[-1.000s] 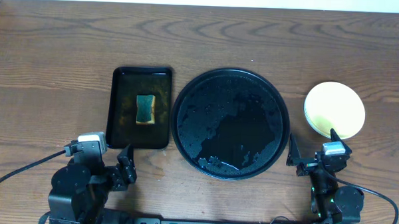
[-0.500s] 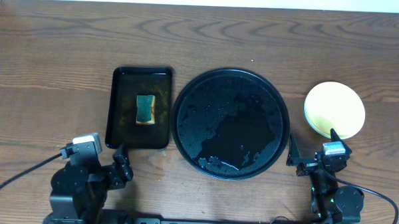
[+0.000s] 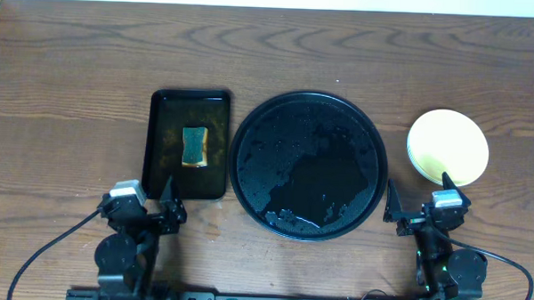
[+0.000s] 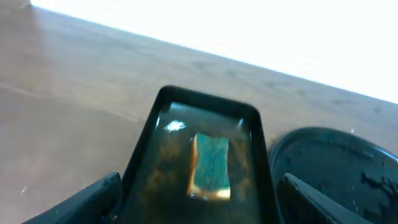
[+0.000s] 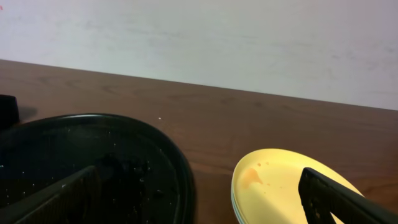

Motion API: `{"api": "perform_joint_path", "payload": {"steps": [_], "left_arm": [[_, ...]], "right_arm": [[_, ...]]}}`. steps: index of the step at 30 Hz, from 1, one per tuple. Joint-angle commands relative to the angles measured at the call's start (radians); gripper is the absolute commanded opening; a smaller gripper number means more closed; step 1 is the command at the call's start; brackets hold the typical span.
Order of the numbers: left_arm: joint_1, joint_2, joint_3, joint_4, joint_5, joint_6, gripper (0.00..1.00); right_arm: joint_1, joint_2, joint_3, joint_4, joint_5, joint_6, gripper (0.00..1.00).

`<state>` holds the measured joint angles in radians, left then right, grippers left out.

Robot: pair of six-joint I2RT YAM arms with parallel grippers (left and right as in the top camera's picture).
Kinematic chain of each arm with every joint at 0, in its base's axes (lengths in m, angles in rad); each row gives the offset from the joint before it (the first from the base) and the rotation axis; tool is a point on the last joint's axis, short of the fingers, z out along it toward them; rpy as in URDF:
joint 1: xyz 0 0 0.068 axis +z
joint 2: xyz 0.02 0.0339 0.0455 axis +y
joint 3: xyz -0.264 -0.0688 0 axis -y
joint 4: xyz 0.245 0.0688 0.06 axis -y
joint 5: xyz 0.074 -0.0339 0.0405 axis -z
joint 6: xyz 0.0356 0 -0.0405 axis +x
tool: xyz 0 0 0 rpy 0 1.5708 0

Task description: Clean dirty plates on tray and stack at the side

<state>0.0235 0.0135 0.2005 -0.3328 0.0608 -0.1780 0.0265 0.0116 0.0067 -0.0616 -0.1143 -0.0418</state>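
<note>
The plates (image 3: 448,146) stand in one stack on the table right of the large round black tray (image 3: 307,164). The pale yellow plate is on top, with mint-blue rims showing under it. In the right wrist view the yellow plate (image 5: 280,186) carries a faint orange smear. The tray is wet and holds no plates; it also shows in the right wrist view (image 5: 112,168). My left gripper (image 3: 170,209) is open and empty at the near end of the rectangular tray. My right gripper (image 3: 418,209) is open and empty near the table's front edge, between tray and plates.
A small rectangular black tray (image 3: 189,144) left of the round tray holds brown water and a green-and-yellow sponge (image 3: 194,146); the sponge also shows in the left wrist view (image 4: 210,166). Bare wooden table lies behind and to the left.
My left arm has moved forward and down, bringing its gripper up to the near end of the rectangular tray. The right arm, plates and trays have not moved.
</note>
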Motion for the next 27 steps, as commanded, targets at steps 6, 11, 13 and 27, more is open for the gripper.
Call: {"api": "perform_joint_path", "payload": {"steps": [6, 11, 13, 27], "left_arm": [[0.004, -0.012, -0.19, 0.341, 0.045, 0.108, 0.79], [0.003, -0.012, -0.196, 0.272, 0.052, 0.11, 0.8], [0.003, -0.012, -0.196, 0.272, 0.051, 0.11, 0.79], [0.003, -0.01, -0.196, 0.272, 0.051, 0.11, 0.8]], "right_arm": [[0.009, -0.005, -0.001, -0.003, 0.006, -0.016, 0.99], [0.009, -0.005, -0.001, -0.003, 0.006, -0.016, 0.99], [0.009, -0.005, -0.001, -0.003, 0.006, -0.016, 0.99], [0.009, -0.005, -0.001, -0.003, 0.006, -0.016, 0.99]]}}
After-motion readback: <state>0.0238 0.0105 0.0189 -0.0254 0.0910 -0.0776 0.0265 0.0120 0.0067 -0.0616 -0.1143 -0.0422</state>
